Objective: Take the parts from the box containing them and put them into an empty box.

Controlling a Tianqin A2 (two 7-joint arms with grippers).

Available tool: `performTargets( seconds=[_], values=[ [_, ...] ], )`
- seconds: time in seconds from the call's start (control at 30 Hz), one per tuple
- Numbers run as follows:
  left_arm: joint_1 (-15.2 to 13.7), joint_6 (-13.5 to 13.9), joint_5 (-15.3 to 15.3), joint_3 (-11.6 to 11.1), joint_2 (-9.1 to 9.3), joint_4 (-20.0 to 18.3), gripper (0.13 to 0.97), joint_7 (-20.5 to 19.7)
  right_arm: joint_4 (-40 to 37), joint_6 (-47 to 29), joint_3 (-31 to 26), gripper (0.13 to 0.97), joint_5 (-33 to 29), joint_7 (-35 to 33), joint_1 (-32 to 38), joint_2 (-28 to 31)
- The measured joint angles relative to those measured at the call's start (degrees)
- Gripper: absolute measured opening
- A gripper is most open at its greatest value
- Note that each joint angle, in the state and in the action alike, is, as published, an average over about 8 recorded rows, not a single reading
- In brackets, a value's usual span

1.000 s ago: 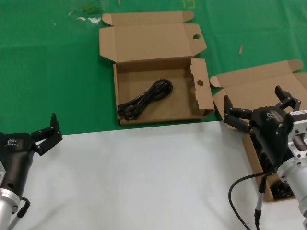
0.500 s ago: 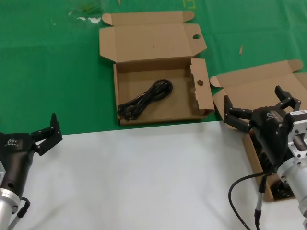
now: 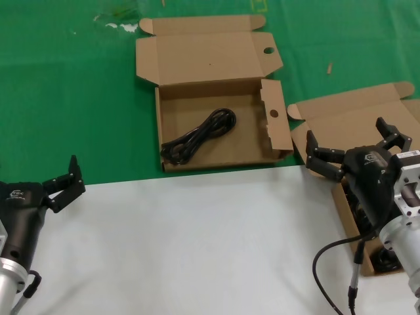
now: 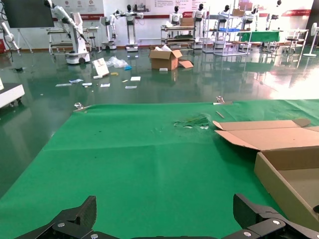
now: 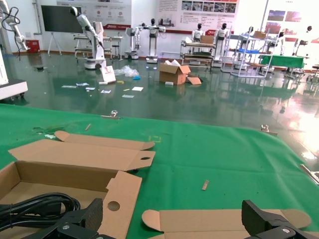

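Black cable [image 3: 200, 136] lies in holed box [image 3: 216, 125]; right hand [image 3: 357, 149], released, must reach plain box [image 3: 354, 121] for another.

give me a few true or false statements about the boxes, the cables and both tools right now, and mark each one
1. One black cable bundle lies inside the holed box. True.
2. The right tool is shut on a cable. False: its fingers are spread wide and hold nothing.
3. The right tool hangs above the plain-lidded box at the table's right edge. True.
4. The left tool is reaching into the holed box. False: it sits open near the left edge, over the line where the white surface meets the green cloth, well away from that box.
5. The holed box's lid is closed. False: it is folded back flat on the cloth.
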Motion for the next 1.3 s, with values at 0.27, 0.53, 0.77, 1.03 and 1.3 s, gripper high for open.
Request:
performTargets(
  seconds=[0.27,0.53,0.77,1.03,1.3],
  values=[
    [0.0,0.0,0.0,0.0,0.0,0.0,0.966,0.0,0.0,0.0,0.0,0.966,0.0,0.0,0.0,0.0],
    [0.0,0.0,0.0,0.0,0.0,0.0,0.966,0.0,0.0,0.0,0.0,0.966,0.0,0.0,0.0,0.0],
    [0.0,0.0,0.0,0.0,0.0,0.0,0.966,0.0,0.0,0.0,0.0,0.966,0.0,0.0,0.0,0.0],
    [0.0,0.0,0.0,0.0,0.0,0.0,0.966,0.0,0.0,0.0,0.0,0.966,0.0,0.0,0.0,0.0],
    [0.0,0.0,0.0,0.0,0.0,0.0,0.966,0.0,0.0,0.0,0.0,0.966,0.0,0.0,0.0,0.0]
  ],
)
